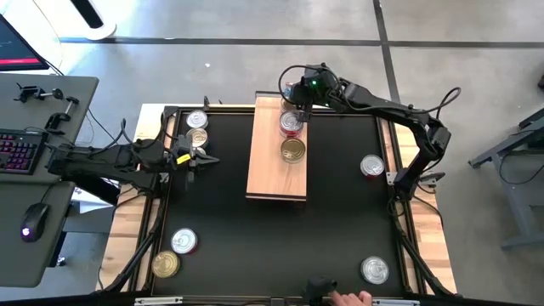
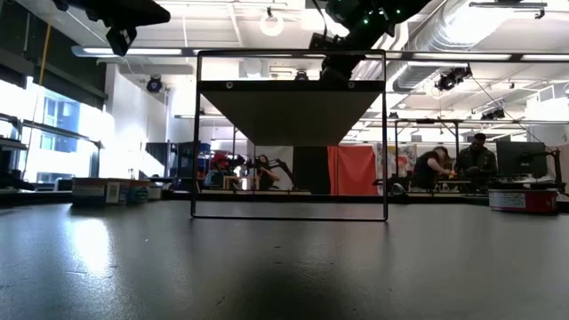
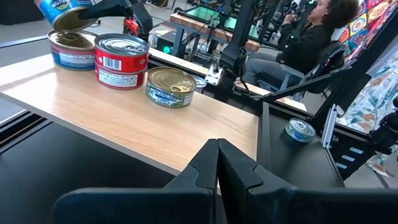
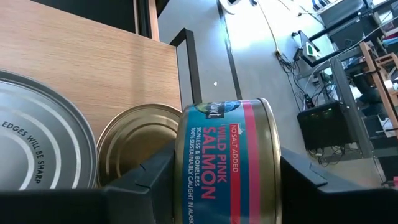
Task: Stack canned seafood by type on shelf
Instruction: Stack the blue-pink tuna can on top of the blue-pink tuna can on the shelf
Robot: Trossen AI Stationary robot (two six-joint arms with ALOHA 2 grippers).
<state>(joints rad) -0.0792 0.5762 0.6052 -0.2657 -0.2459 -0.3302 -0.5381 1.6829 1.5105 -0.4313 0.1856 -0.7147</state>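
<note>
Teal-labelled salmon tin [image 4: 227,162] sits gripped in my right hand [image 4: 227,177], just above its gold-lidded twin [image 4: 140,146]; next I lower squarely.

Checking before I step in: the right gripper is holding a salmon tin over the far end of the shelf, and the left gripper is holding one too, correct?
Not quite. The left gripper is shut and empty, as the left wrist view shows. The right gripper does hold the salmon tin over the shelf's far end.
</note>
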